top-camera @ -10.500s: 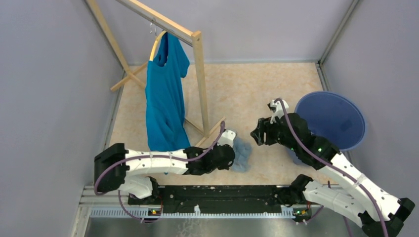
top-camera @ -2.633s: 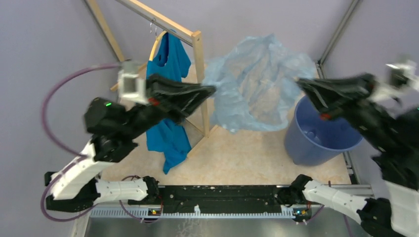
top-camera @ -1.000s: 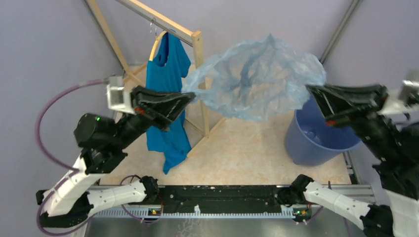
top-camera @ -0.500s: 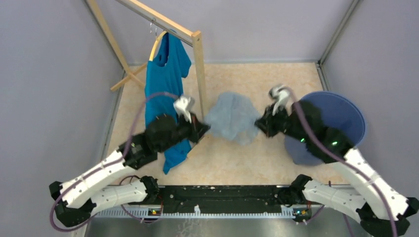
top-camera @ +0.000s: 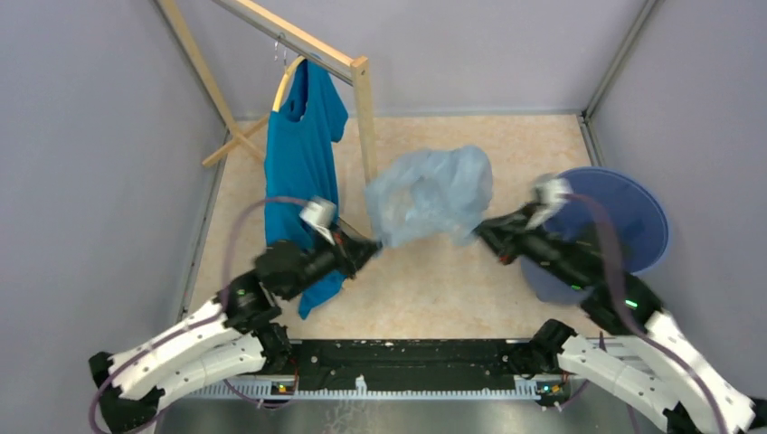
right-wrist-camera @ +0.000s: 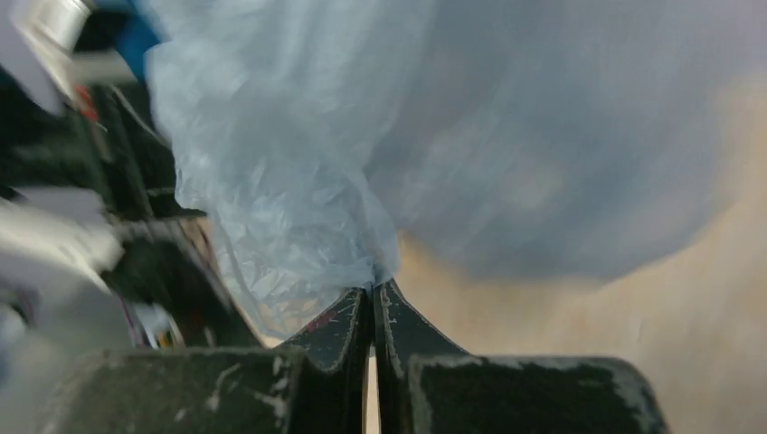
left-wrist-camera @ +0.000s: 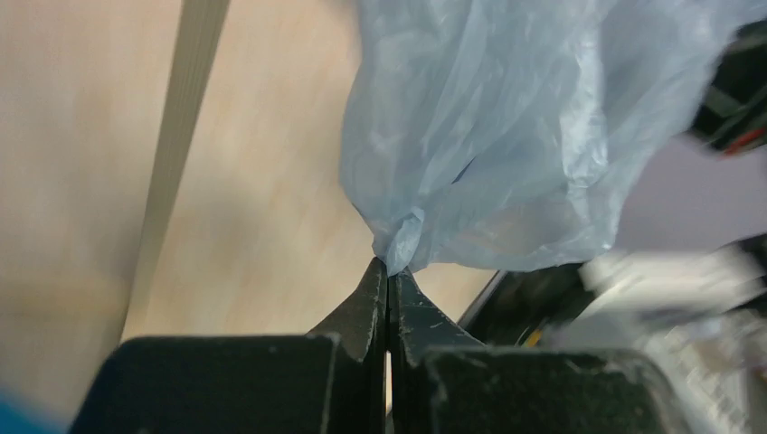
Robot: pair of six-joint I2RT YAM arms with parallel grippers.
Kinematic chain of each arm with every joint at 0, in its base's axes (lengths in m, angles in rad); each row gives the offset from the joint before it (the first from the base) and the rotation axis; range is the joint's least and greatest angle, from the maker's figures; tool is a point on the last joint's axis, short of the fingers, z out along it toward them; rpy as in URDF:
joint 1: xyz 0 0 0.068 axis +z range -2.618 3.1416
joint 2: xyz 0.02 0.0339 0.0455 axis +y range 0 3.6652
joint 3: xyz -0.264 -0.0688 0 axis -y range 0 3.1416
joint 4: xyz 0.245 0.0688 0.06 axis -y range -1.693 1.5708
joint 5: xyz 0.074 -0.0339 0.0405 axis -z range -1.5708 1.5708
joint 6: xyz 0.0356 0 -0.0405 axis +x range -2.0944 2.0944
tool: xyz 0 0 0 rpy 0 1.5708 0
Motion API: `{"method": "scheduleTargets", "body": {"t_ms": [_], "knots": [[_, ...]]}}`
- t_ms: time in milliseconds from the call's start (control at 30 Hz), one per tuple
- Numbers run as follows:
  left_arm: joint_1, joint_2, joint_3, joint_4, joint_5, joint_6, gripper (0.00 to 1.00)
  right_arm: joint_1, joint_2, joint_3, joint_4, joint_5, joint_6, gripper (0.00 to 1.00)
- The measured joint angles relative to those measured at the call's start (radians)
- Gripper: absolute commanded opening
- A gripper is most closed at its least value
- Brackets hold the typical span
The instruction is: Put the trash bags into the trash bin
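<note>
Over the surface (top-camera: 434, 294), left tool (top-camera: 378, 242) and right tool (top-camera: 478, 230) pinch mere tufts of the filmy pale-blue plastic bag (top-camera: 432, 192) — it may slip short of the round blue plastic bin (top-camera: 653, 237) at three o'clock.

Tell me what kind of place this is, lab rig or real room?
Probably a lab test cell: plain grey walls boxing in the table, plus staged household props, a wooden rack with a T-shirt, a blue trash bin and a trash bag.
</note>
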Motion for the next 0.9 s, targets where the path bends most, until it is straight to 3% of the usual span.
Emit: {"method": "scheduleTargets", "body": {"t_ms": [100,200,300,400,433,500,600,733,833,900], "knots": [[0.001,0.021,-0.267,-0.184,-0.024,-0.115,0.0,0.0,0.115,-0.296,-0.129,-0.035,0.07,0.0],[0.001,-0.016,-0.307,-0.332,-0.045,-0.134,0.0,0.0,0.182,-0.311,-0.325,-0.006,0.072,0.0],[0.002,0.054,-0.017,-0.374,-0.038,-0.052,0.0,0.0,0.253,0.008,-0.411,0.016,0.01,0.0],[0.002,0.25,0.463,-0.305,0.079,0.032,0.0,0.0,0.373,0.462,-0.312,-0.021,-0.048,0.0],[0.002,0.307,0.608,-0.217,0.142,0.057,0.0,0.0,0.39,0.581,-0.238,-0.05,-0.064,0.0],[0.002,0.317,0.68,-0.101,0.205,0.086,0.0,0.0,0.36,0.644,-0.149,-0.092,-0.079,0.0],[-0.001,0.201,0.534,-0.032,0.167,0.1,0.0,0.0,0.207,0.522,-0.08,-0.073,-0.087,0.0],[0.0,0.098,0.149,-0.093,0.004,0.026,0.0,0.0,0.032,0.106,-0.042,0.016,0.04,0.0],[0.001,0.127,-0.127,-0.275,-0.049,-0.074,0.0,0.0,0.069,-0.243,-0.047,-0.032,0.175,0.0],[0.001,0.126,-0.208,-0.401,-0.063,-0.102,0.0,0.0,0.155,-0.369,-0.171,-0.029,0.217,0.0]]}}
